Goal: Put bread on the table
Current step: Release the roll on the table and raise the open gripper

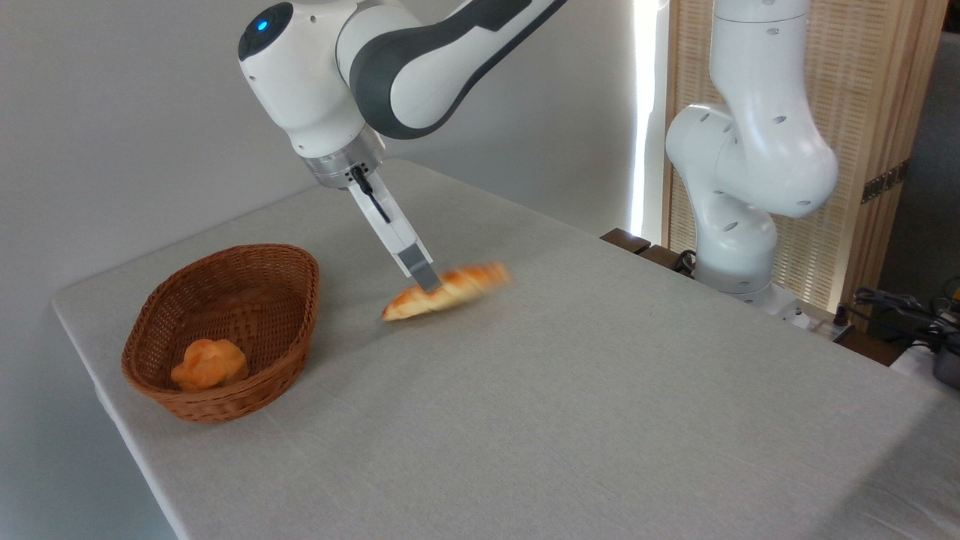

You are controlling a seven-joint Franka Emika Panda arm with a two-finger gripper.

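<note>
The bread [457,289], a long golden-orange loaf, lies tilted just above the grey-beige table [600,390]. Its left tip is low near the cloth and sharp, while its raised right end is motion-blurred. My gripper [429,283] comes down from the upper left, and the one finger [420,266] that shows overlaps the loaf's middle-left. The other finger is hidden behind the loaf, so I cannot tell whether the jaws press on it or stand apart.
A brown oval wicker basket [296,300] stands at the left of the table with a small round orange bun [208,364] inside. The arm's white base [739,247] rises past the far right edge, with cables [900,311] beside it.
</note>
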